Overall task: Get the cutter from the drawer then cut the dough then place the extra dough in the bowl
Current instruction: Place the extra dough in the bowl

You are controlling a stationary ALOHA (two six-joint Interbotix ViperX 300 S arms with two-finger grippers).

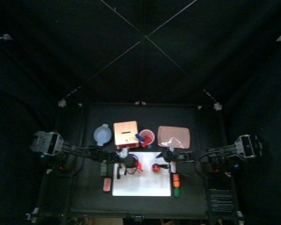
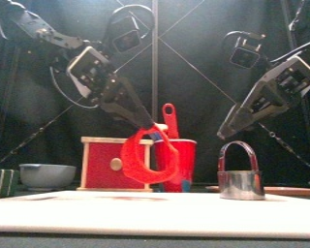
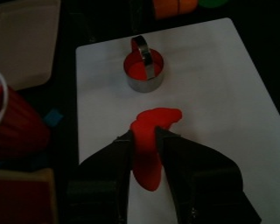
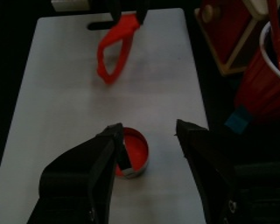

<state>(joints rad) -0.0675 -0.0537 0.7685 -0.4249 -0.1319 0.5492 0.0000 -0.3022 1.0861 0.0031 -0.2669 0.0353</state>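
The left tool point(image 3: 152, 137) was clamped on the red dough ring point(image 3: 160, 118), hanging above the white board point(image 3: 213, 114); the right tool point(image 4: 149, 131), jaws apart, hovered over the cutter point(image 4: 130, 163). The drooping ring might tear or slip before reaching the bowl point(image 2: 46, 175)
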